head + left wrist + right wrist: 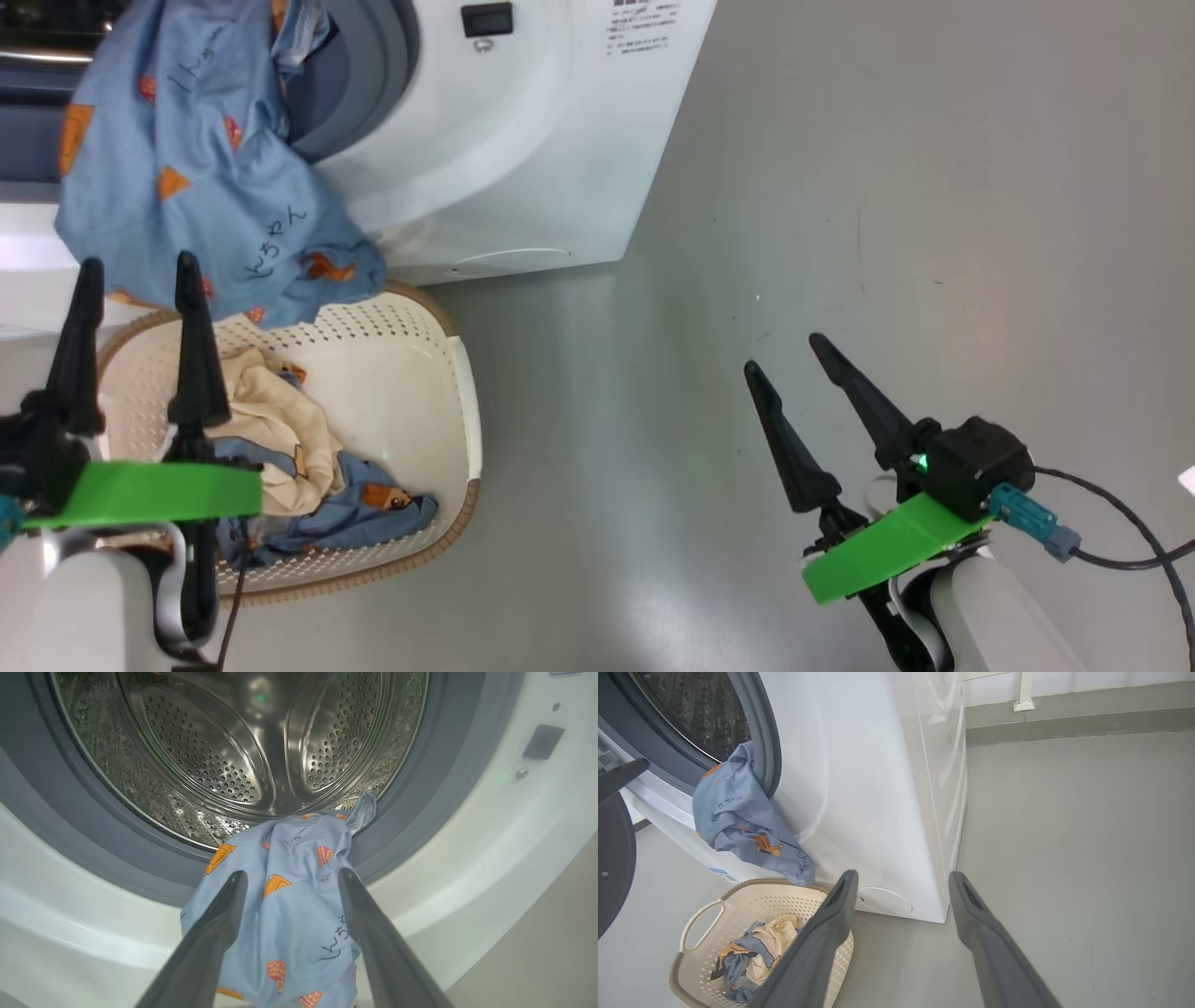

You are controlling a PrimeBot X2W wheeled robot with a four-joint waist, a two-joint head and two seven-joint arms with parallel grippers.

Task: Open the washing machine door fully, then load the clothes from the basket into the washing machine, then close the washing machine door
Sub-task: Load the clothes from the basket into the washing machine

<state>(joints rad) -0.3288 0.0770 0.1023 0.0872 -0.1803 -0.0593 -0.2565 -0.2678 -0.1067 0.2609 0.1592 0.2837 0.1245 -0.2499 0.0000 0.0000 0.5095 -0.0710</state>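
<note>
**1. Left claw** (138,263) (293,873). Fingers were spread wide with nothing between them. In the head view it stood over the basket's 9 o'clock side, aimed at the drum (224,751).

**2. Garment** (187,168) (299,924) (733,816). Blue with orange prints, it was draped over the gasket (93,826) at the mouth's 6 o'clock. Its top edge lay just inside the drum and the greater part hung outside down the machine's front. Whether the hem touched the basket rim or hung just above it could not be told. Its long axis ran 12 to 6 in the left wrist view. It lay at the left claw's 12 o'clock, dead ahead and near the tips.

**3. Basket** (401,373) (756,900). It sat on the floor against the machine's foot, below the mouth. The remaining clothes (280,439) (756,947), cream and blue, were bunched in its bottom.

**4. Machine** (523,140) (859,788). The door (614,868), a dark round slab at 9 o'clock in the right wrist view, was swung away from the mouth.

**5. Right claw** (784,353) (903,875). Fingers were wide apart and held nothing. It hung over the floor (840,187) at the basket's 3 o'clock, well apart from all cloth.

**Note.** The left arm was the nearer. The garment lay lengthwise in line with the left claw, so the likely move was a lift and push toward 12 o'clock, into the drum.
</note>
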